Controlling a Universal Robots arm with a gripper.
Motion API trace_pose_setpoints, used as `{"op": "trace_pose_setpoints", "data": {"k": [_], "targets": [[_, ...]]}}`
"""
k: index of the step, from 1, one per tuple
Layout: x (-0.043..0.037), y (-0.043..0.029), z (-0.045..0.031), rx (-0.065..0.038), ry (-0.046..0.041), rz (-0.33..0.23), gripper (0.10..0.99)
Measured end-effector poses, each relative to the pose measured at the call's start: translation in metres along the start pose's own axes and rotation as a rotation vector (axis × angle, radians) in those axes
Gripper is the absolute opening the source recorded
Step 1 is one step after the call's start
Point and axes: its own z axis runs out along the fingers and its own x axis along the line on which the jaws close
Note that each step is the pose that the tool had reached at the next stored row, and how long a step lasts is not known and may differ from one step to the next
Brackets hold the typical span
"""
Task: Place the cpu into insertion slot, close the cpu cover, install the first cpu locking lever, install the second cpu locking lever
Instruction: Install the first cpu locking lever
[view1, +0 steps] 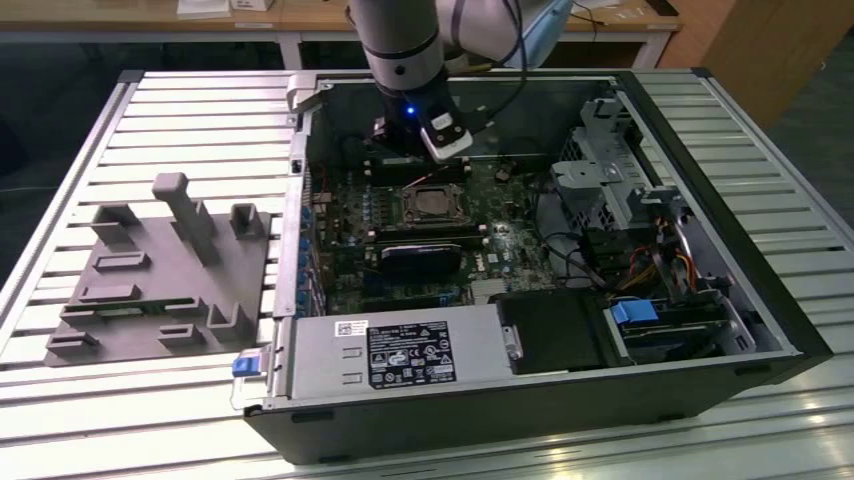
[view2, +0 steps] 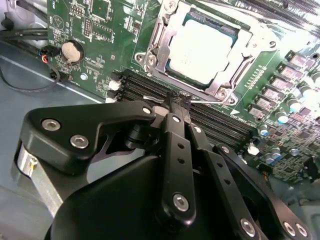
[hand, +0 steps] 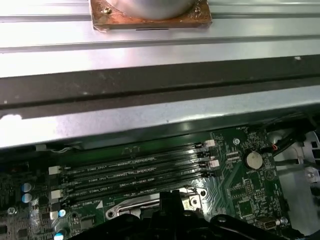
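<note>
The cpu (view2: 202, 47), with its silver-grey top, lies flat in the insertion slot (view2: 222, 92) on the green board. The cpu cover (view2: 161, 27) lies down over it and frames its top. In the exterior view the arm reaches down into the open computer case, with my gripper (view1: 404, 165) just behind the socket (view1: 430, 204). My black fingers are shut together, and my gripper (view2: 178, 98) has its tips at a thin metal lever rod (view2: 205, 103) along the socket's edge beside the memory slots. The first wrist view shows my gripper (hand: 170, 197) at that same edge.
Long black memory slots (hand: 135, 172) run beside the socket. A dark block (view1: 420, 255) sits in front of it, and a power supply (view1: 400, 350) lies along the case's near side. A drive cage with cables (view1: 614, 180) stands at the exterior view's right. A grey fixture (view1: 160, 270) lies on the slatted table.
</note>
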Motion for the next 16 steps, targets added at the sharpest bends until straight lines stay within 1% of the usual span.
{"op": "trace_pose_setpoints", "data": {"k": [3, 5, 9, 11, 16], "targets": [[0.0011, 0.0025, 0.0018, 0.000, -0.0005, 0.001, 0.102], [0.0018, 0.0037, 0.0029, 0.000, -0.0030, 0.000, 0.102], [0.0029, 0.0040, 0.0054, -0.003, -0.0182, -0.002, 0.102], [0.0032, 0.0040, 0.0064, -0.003, -0.0216, 0.001, 0.102], [0.0048, 0.0062, 0.0092, 0.003, -0.0287, 0.030, 0.102]]}}
